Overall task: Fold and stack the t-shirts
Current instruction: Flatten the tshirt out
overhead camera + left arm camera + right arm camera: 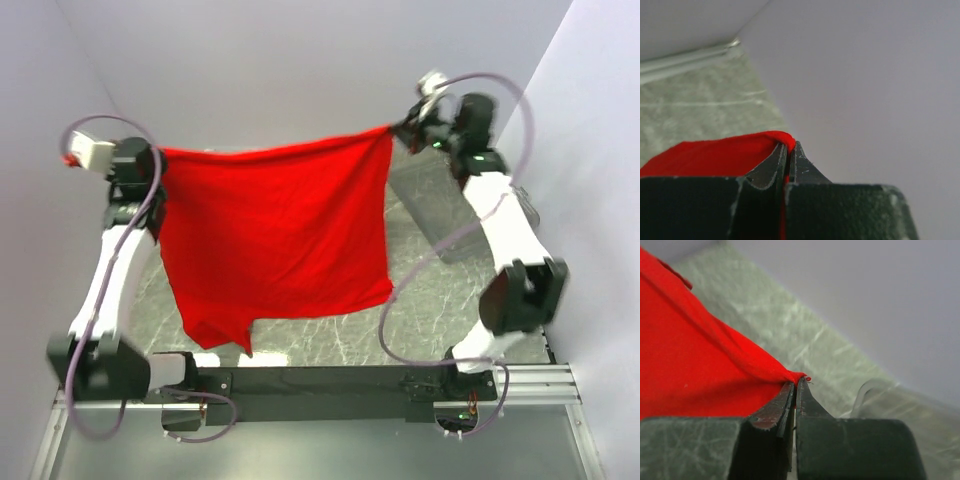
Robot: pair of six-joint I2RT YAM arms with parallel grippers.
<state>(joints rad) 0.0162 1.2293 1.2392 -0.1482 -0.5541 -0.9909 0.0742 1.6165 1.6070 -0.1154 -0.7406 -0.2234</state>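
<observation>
The plain red t-shirt (275,235) hangs spread in the air between my two grippers, high above the table. My left gripper (158,160) is shut on its left top corner; in the left wrist view the red cloth (715,152) folds over and between the closed fingertips (790,145). My right gripper (400,128) is shut on the right top corner; in the right wrist view the cloth (695,365) bunches to a point at the closed tips (796,381). The shirt's lower edge with a sleeve (222,330) dangles near the table's front.
A clear plastic bin (440,205) stands at the right of the marbled table (420,290), under the right arm; its rim shows in the right wrist view (880,390). White walls close in at the back and both sides.
</observation>
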